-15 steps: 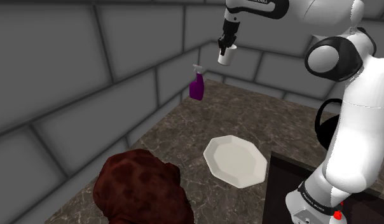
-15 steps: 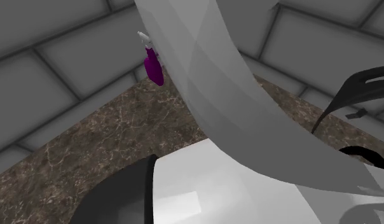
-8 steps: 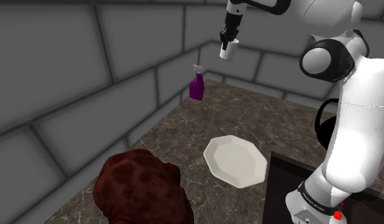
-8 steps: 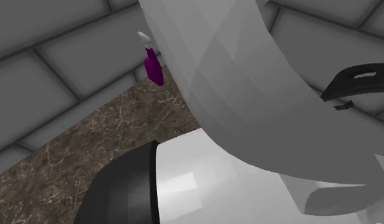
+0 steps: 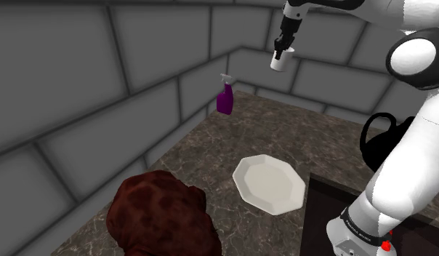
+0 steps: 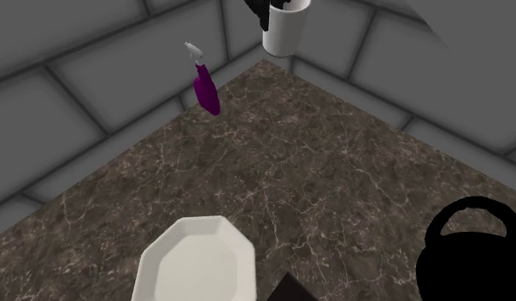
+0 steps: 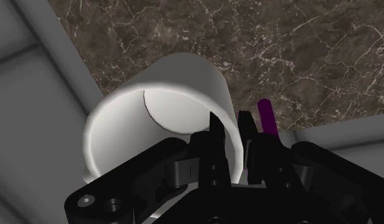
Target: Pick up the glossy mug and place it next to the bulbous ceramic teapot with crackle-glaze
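Counter [image 5: 305,127]: dark veined stone, set into a grey block-wall corner.
Dark red lump [image 5: 163,218]: shoulder view's 7 o'clock.
Plate [image 5: 269,183]: white, eight-sided, lying flat.
Teapot [image 5: 376,149]: black, 2 o'clock of the plate.
Spray bottle [image 5: 225,98]: purple, 11 o'clock of the plate.
Mug [image 5: 280,61]: white, raised high over the counter, 12 o'clock of the plate.
Gripper [image 5: 286,45]: fingers pinch the mug's wall.

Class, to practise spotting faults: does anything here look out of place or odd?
Nothing spilled or toppled. The teapot looks odd: a flat black shape without shading. The white mug hangs high above the counter, clasped by the end effector.
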You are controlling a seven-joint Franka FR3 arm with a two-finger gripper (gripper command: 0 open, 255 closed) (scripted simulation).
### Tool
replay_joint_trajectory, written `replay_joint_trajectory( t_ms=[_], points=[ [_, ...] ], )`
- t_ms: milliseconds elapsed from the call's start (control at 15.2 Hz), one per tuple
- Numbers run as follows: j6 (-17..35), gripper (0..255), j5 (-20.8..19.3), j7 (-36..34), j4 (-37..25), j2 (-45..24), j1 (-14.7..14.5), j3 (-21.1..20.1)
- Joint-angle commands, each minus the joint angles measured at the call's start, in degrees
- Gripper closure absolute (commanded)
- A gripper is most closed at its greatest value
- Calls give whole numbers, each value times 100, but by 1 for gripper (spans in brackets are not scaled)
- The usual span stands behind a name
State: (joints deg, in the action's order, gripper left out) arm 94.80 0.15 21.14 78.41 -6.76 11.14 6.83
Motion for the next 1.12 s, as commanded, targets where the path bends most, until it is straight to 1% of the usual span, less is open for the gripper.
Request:
replay_joint_trajectory(
  t_ms=[0, 264, 528, 1056],
  points=[
    [44, 255, 17, 228, 286, 248, 124, 96],
    [165, 255, 18, 657, 912, 756, 341, 298],
    [226, 255, 5, 1110, 1380, 1167, 557, 532],
    [230, 255, -47, 2084, 1931, 1718, 983, 1088]
  ],
)
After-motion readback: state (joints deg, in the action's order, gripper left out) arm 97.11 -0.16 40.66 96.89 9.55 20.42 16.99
